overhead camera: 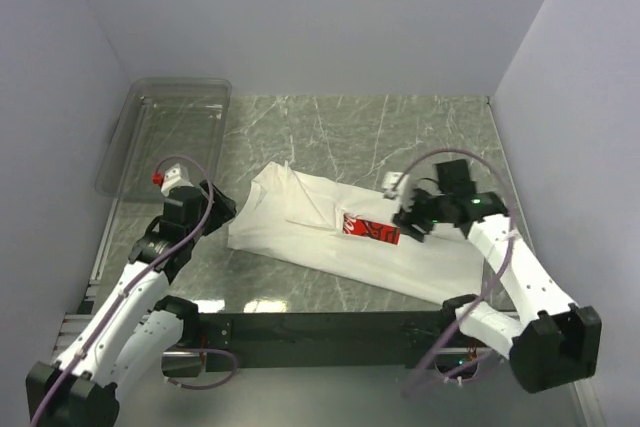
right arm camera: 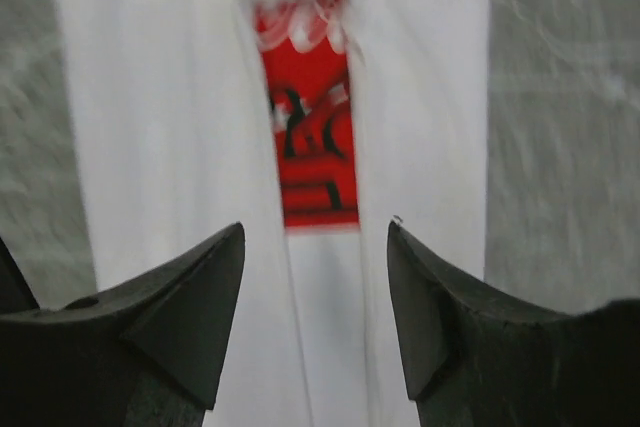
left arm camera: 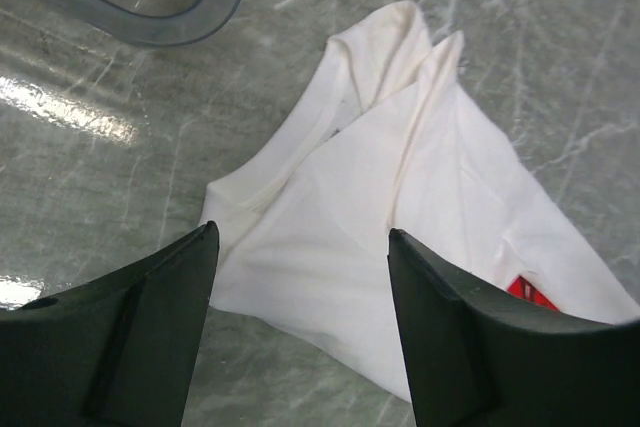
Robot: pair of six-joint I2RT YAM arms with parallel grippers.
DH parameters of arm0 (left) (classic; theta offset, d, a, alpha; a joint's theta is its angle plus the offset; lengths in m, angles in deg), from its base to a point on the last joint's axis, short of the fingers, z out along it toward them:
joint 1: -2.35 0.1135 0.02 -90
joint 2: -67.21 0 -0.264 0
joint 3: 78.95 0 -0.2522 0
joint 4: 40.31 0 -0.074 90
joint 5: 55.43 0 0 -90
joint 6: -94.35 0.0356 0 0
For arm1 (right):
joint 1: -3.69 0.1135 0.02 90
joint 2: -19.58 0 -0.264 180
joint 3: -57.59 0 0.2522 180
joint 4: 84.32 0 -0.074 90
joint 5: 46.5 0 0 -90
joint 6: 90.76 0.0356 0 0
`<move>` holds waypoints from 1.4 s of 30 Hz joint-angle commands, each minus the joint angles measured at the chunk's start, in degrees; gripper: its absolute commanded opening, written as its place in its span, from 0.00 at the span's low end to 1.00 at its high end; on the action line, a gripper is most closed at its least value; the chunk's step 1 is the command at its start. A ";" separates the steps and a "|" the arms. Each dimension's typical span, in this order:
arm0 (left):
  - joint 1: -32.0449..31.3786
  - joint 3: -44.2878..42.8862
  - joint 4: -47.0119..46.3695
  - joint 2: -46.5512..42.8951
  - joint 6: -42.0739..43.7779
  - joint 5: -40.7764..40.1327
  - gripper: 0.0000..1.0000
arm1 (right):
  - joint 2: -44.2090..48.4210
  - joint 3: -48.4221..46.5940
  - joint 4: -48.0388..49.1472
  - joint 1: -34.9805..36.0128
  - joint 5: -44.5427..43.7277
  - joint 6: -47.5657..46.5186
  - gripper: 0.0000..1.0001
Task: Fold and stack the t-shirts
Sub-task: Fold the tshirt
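The t-shirt (overhead camera: 300,222) is white cloth, matt and soft, creased along its folds. Its red print (right arm camera: 312,162) shows no shine. The tabletop (overhead camera: 400,127) has a grey-green marbled face, smooth and glossy, with bright glare near its front edge. At the far left corner the bin (overhead camera: 180,89) is clear plastic, smooth and shiny. The left gripper (left arm camera: 300,237) and right gripper (right arm camera: 315,229) have matt black fingers that look like plastic.
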 commanded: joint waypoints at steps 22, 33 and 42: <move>0.25 -8.81 16.17 -24.67 -2.56 0.94 0.85 | -54.15 -36.25 21.59 48.53 -39.00 32.33 0.64; 0.25 -8.73 15.99 -24.50 -2.30 1.82 0.84 | -56.89 -37.66 20.10 48.44 -38.48 32.68 0.29; 0.25 -8.46 15.47 -24.32 -2.39 2.25 0.84 | -48.10 -35.73 21.06 42.30 -37.25 34.35 0.00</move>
